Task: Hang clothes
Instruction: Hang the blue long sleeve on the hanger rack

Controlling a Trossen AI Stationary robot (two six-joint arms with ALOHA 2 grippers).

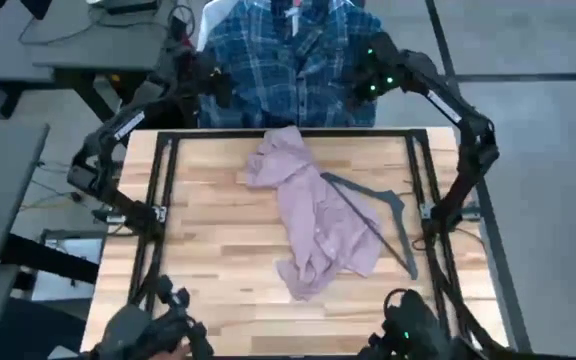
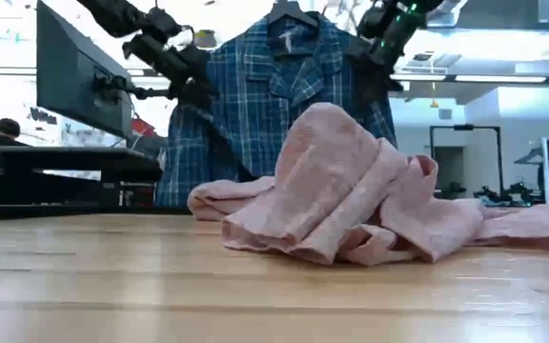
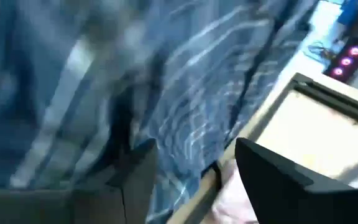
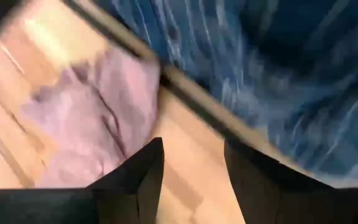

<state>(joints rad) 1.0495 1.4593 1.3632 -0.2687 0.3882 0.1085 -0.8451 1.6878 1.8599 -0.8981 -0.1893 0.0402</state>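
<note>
Plaid shirt [image 1: 293, 70] hangs at the top centre of the high view, past the far edge of the bench [image 1: 208, 270], with the left hand [image 1: 213, 85] at its left side and the right hand [image 1: 368, 85] at its right. A pink shirt [image 1: 313, 215] lies crumpled in the middle of the bench, and a dark wire hanger [image 1: 373, 215] lies just beside it to the right, partly on top of the cloth.

In the low view, the plaid shirt fills the upper centre on a hanger [image 2: 289, 11], collar up. The left hand [image 2: 193, 81] sits against its left sleeve and the right hand [image 2: 375, 57] against its right shoulder. The pink shirt [image 2: 351, 186] is heaped in the foreground.

In the left wrist view, both fingers [image 3: 278, 180] stand partway apart, plaid cloth close ahead but nothing clearly between them.

In the right wrist view, the fingers [image 4: 142, 180] stand apart with a moderate gap, empty, above bare wood and the pink shirt [image 4: 98, 106]; plaid fills the upper right.

Risks, as I judge them: a finger snagging the plaid cloth as the arms pull away could drag the shirt off its hanger. The pink shirt's bunched folds hide its collar, so a grab may catch the wrong layer, and the hanger on top of it may get pushed or dragged along.
</note>
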